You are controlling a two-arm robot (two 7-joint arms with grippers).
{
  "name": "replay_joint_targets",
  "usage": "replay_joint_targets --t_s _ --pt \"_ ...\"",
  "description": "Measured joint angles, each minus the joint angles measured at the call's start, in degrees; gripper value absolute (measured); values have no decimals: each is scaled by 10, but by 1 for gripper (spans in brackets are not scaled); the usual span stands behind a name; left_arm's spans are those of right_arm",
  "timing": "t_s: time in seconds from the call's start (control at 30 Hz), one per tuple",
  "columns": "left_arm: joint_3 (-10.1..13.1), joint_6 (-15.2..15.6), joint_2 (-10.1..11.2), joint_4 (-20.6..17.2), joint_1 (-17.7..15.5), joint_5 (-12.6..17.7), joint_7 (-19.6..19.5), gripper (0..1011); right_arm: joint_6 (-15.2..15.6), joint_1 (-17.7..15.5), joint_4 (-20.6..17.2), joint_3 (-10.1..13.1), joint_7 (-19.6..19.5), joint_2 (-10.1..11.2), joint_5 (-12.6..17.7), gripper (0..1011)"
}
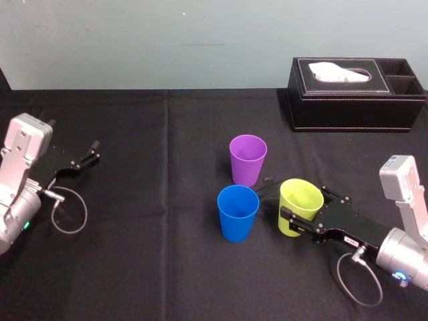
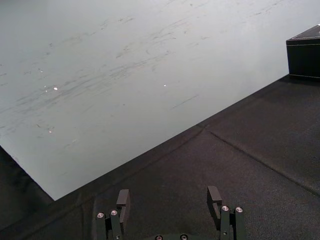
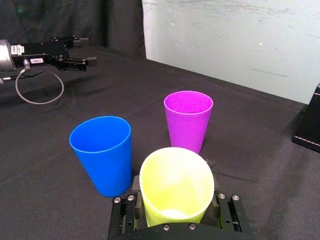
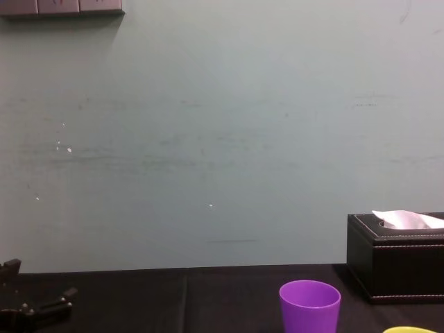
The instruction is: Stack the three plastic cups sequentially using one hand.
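Yellow-green cup upright, mouth up, in right pincer.

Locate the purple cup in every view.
Head: tapered purple plastic cup, centre, behind the blue plastic cup.
Right wrist: beyond the yellow-green plastic cup.
Chest: bottom edge, right of centre.
Left wrist: the shared landmark, the black rectangular tissue box, far off.
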Motion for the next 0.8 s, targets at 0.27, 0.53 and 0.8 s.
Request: replay_joint_targets --t_s 0.27,0.53,0.8 --pt "0 0 0 0 0 0 0 1011 5 -8 -17 4 0 5 3 738" --pt "0 0 0 0 0 0 0 1011 33 -26 -77 22 -8 24 24 737" --pt "0 0 0 0 0 0 0 1011 91 -29 -136 44 -31 44 50 737"
